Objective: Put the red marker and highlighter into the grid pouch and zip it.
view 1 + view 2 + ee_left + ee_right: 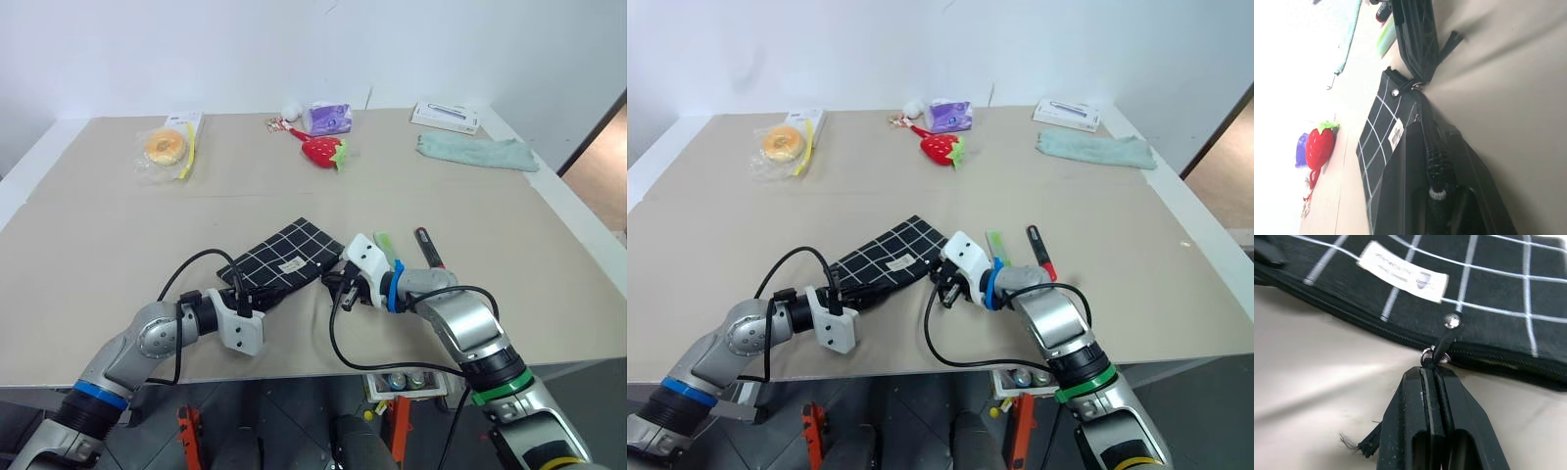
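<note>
Black fabric grid pouch (pixel 281 257) with white lines and small white label lies flat at lower centre of the tan desk (pixel 118 225). Right end effector (pixel 1436 369) is clamped on the pouch's black pull cord (pixel 1444 346); left end effector (pixel 238 294) is pinched on the pouch's lower-left end. Lime-green flat highlighter (pixel 389 247) and black-barrelled red marker (pixel 429 249) lie just right of the pouch, still outside it.

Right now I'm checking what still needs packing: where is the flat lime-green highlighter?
The lime-green highlighter lies on the table, outside the black grid pouch, just beyond the right gripper and left of the red-and-black marker.
</note>
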{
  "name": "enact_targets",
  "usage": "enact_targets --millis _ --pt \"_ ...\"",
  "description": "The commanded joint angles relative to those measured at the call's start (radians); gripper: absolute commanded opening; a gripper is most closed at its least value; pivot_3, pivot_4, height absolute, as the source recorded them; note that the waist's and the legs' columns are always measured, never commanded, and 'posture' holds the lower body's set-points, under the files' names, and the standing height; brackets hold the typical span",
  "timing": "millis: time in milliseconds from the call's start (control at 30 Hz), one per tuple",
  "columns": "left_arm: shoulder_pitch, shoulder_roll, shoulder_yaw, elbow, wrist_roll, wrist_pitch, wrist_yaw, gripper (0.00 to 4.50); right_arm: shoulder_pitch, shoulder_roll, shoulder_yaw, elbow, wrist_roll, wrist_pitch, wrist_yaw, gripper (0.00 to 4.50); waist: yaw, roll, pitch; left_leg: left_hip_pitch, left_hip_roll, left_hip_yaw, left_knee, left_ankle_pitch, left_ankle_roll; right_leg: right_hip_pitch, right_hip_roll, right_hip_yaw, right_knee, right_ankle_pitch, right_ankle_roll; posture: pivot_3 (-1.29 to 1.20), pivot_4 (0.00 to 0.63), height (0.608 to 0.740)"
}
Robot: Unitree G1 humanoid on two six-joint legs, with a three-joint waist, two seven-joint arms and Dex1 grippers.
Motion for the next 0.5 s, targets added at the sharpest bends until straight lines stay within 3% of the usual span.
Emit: enact_targets --millis 33,267,500 --pt "-0.011 0.005 0.019 -0.037 -0.024 -0.007 0.003 0.0 -0.009 -0.011 -0.013 0.011 -0.022 -0.013 -0.007 0.02 0.0 0.0 0.0 0.0 0.0 0.0 0.0 0.0 0.0 0.0 0.0 0.0 0.0 0.0 0.0 0.0 0.15 0.74" --pt "-0.015 0.005 0.019 -0.034 -0.025 -0.007 0.002 0.0 0.052 -0.003 0.047 -0.221 0.096 0.021 0.132 0.02 -0.001 0.0 0.0 0.0 0.0 -0.001 -0.001 -0.001 0.001 0.0 0.0 0.0 0.0 0.001 0.003 0.0 0.15 0.74" --pt "-0.019 0.003 0.017 -0.029 -0.025 -0.006 0.004 0.0 0.045 0.018 0.035 -0.247 0.114 0.047 0.118 0.02 0.0 0.0 0.0 -0.001 0.0 -0.001 0.0 -0.001 0.002 0.0 0.0 0.0 0.0 -0.001 0.001 0.0 0.15 0.74"
